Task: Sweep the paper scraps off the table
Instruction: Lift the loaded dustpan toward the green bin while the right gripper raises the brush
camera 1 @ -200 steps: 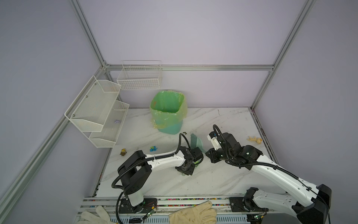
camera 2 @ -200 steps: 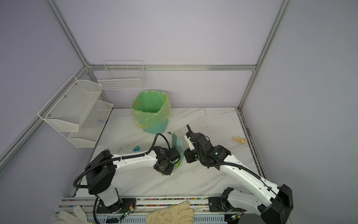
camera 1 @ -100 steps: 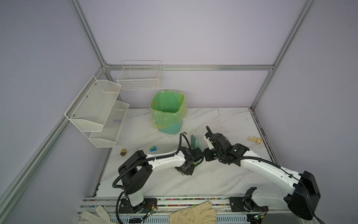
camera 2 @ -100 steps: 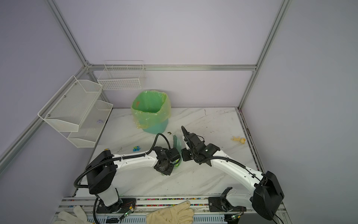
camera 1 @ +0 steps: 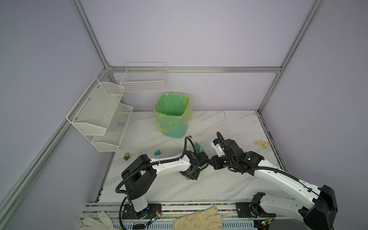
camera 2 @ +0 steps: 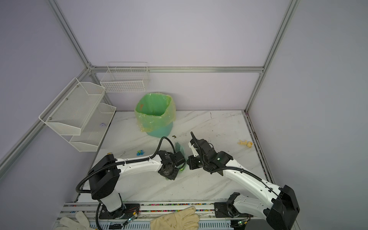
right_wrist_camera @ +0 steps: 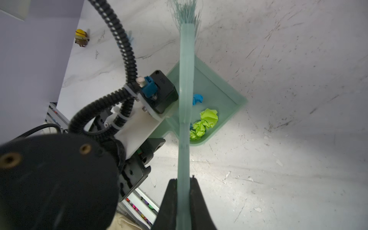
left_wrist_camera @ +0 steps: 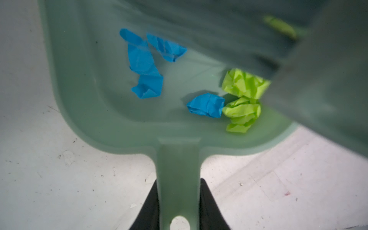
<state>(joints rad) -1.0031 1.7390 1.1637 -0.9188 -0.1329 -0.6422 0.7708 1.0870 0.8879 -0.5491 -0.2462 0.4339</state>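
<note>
A pale green dustpan (left_wrist_camera: 99, 89) lies flat on the white marble table (camera 1: 229, 123). My left gripper (left_wrist_camera: 178, 185) is shut on its handle. Several blue paper scraps (left_wrist_camera: 143, 63) and lime-green paper scraps (left_wrist_camera: 243, 99) sit inside the pan (right_wrist_camera: 225, 93). My right gripper (right_wrist_camera: 183, 180) is shut on the handle of a teal brush (right_wrist_camera: 186, 79), which reaches across above the pan. In both top views the two grippers (camera 1: 196, 166) (camera 1: 211, 162) meet mid-table and hide most of the pan. A small cluster of blue and green scraps (camera 1: 157, 153) (camera 2: 140, 152) lies loose on the table to the left.
A bin with a green liner (camera 1: 172, 117) stands behind the grippers, a dark speck (camera 1: 189, 136) near its foot. A yellow toy figure (camera 1: 126, 156) stands at the left edge and a beige figure (camera 1: 261, 143) lies at the right. Wire shelves (camera 1: 99, 115) hang at the left, and gloves (camera 1: 199, 220) lie in front.
The right arm has dipped slightly toward the dustpan with the brush since half a second ago. The left arm and dustpan have stayed put.
</note>
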